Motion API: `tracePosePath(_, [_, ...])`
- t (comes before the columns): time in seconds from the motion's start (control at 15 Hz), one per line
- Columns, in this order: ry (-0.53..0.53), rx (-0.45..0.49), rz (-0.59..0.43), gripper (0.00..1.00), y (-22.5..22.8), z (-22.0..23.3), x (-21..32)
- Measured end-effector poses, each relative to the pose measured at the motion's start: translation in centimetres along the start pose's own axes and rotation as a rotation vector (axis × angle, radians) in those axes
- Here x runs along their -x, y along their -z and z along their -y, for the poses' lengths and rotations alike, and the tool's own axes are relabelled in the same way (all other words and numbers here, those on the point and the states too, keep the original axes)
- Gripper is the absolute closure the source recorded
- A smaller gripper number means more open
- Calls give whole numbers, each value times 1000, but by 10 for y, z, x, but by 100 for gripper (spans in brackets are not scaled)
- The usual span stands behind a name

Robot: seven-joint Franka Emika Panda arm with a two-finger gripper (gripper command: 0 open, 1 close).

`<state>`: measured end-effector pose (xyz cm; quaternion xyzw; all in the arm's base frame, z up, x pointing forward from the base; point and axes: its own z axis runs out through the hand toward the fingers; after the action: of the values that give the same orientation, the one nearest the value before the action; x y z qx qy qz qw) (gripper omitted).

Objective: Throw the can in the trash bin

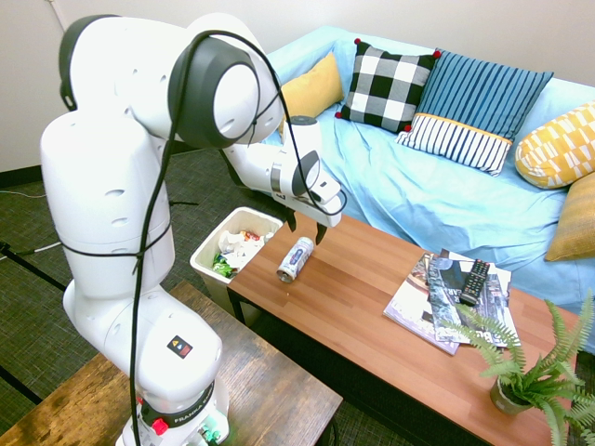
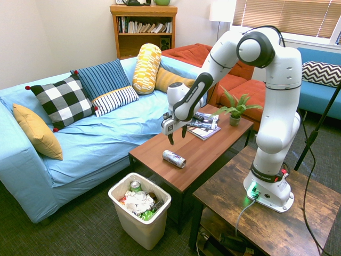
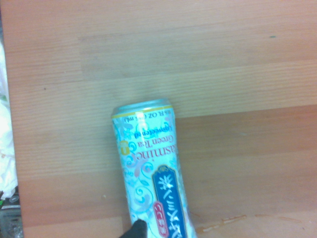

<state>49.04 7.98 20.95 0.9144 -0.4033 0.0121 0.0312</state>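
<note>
The can (image 1: 296, 259) (image 2: 174, 158) lies on its side on the wooden coffee table (image 1: 363, 316) (image 2: 205, 152), near the end closest to the trash bin. In the wrist view the can (image 3: 151, 173) is white-silver with blue markings. My gripper (image 1: 305, 226) (image 2: 177, 135) hangs open a short way above the can, fingers pointing down, touching nothing. The trash bin (image 1: 206, 253) (image 2: 157, 224), cream-white and filled with crumpled paper and cans, stands on the floor just past that table end.
Magazines (image 1: 437, 297) with a remote (image 1: 474, 281) and a potted fern (image 1: 530, 372) (image 2: 235, 109) occupy the table's other end. A blue sofa (image 1: 446, 186) (image 2: 96, 133) with cushions runs along the table's far side. A dark wooden table (image 1: 242, 390) (image 2: 266, 213) bears the arm.
</note>
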Motion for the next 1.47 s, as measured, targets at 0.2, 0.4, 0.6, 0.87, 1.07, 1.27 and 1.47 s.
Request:
tracePosePath(0.2, [16, 23, 6, 0, -32, 14, 9])
tracePosePath(0.4, [32, 43, 4, 0, -51, 25, 21])
tracePosePath(0.6, [38, 78, 7, 0, -78, 32, 29])
tracePosePath(0.87, [27, 101, 20, 100, -107, 45, 29])
tracePosePath(1.07, [5, 109, 31, 100, -120, 47, 25])
tracePosePath(1.27, [-8, 110, 36, 100, -120, 49, 24])
tracePosePath(1.47, [-17, 127, 39, 100, -121, 47, 23])
